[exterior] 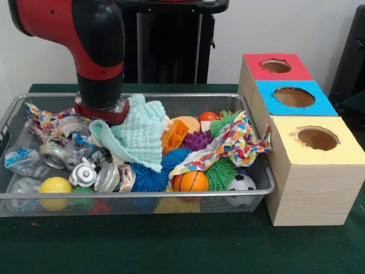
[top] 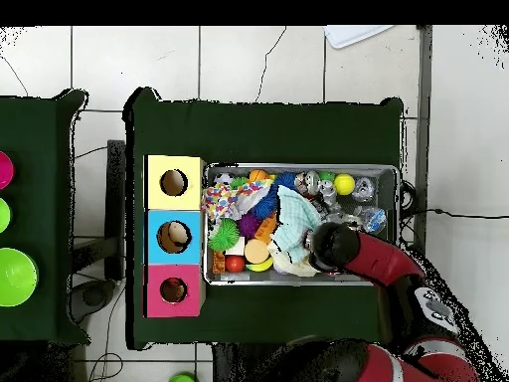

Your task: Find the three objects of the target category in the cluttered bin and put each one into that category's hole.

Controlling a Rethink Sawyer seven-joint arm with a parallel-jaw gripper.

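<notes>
1. Nearest me is the desk [exterior: 171, 251] under its green cloth, and on it the front rim of the bin [exterior: 137, 196]. The front row holds a yellow ball [exterior: 55, 186], an orange ball [exterior: 191, 181] and a small football [exterior: 242, 183], all lying forward of the end effector.
2. Further in, the arm [exterior: 94, 43] comes down with the end effector [exterior: 101, 111] sunk into the clutter toward the bin's back. Its fingers are buried, so I cannot tell whether they are spread, closed or holding anything.
3. The mint cloth [exterior: 137, 137] lies touching the end effector and drapes forward from it. A patterned cloth [exterior: 234, 142] sprawls further along, toward the boxes.
4. None of the plush animals is visible to me from either view. My guess is they lie under the cloths or the cans [exterior: 54, 154].
5. So the step looks like searching. I would lift or drag the mint cloth aside first, slowly. That way nothing spills over the rim and whatever is beneath shows itself.
6. Farthest off, beyond the yellow box [exterior: 313, 171] and the blue box [exterior: 293, 98], sits the red hole [exterior: 276, 66]. It is well apart from the end effector, so any carry should clear the bin's rim and both nearer boxes.
</notes>
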